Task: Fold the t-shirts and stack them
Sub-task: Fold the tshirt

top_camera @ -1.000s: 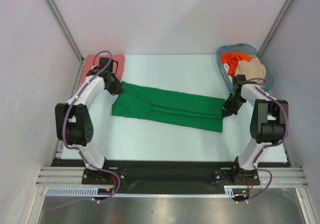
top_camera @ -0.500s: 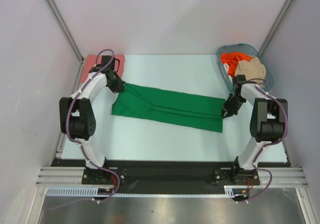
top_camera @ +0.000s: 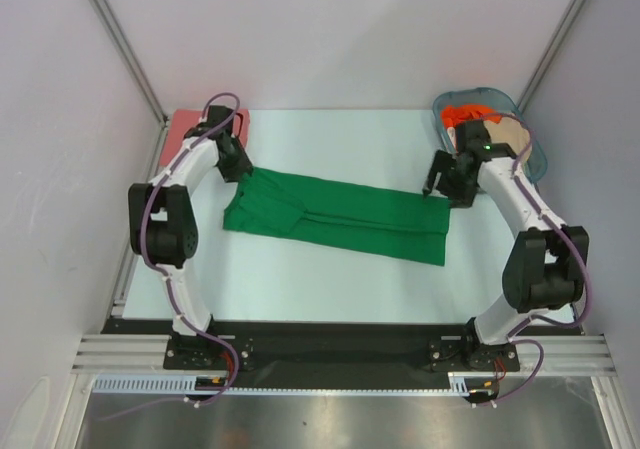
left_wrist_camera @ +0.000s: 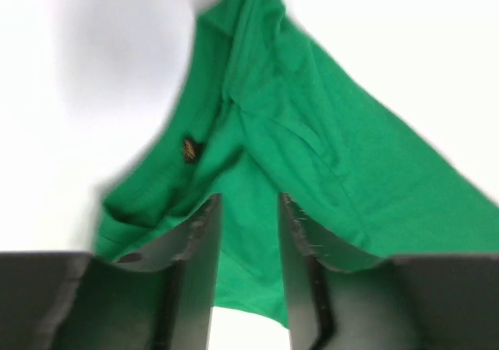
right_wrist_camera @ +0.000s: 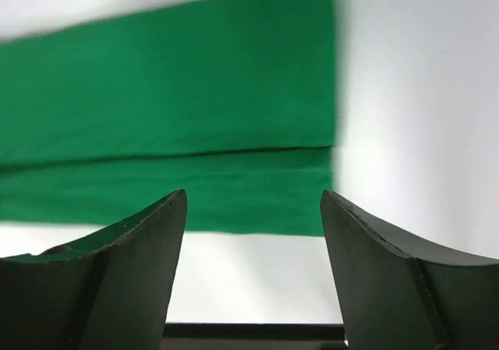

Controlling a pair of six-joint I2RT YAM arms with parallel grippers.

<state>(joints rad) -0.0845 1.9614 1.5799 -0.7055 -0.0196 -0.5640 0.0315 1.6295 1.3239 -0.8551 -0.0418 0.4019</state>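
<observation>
The bright green t-shirt [top_camera: 340,214] lies on the table as a long strip folded lengthwise, running from left to right. Over its far left end, by the collar, my left gripper [top_camera: 240,169] stands open. In the left wrist view the parted left gripper [left_wrist_camera: 249,202] shows green cloth [left_wrist_camera: 312,116] lying below the gap. My right gripper [top_camera: 432,187] hovers open just above the strip's right end. In its own view the right gripper [right_wrist_camera: 253,198] has nothing between its fingers, and the green t-shirt [right_wrist_camera: 171,93] lies flat beyond them.
A salmon-pink t-shirt [top_camera: 188,124] lies at the far left corner, beside the left arm. At the far right stands a blue-grey basket [top_camera: 538,157] holding an orange-red t-shirt [top_camera: 460,116] and a beige one [top_camera: 510,129]. Side walls stand close to both arms.
Both grippers have opened and let go of the green t-shirt's ends. The right arm has lifted and swung up and away from the right end; the left has shifted slightly farther back.
</observation>
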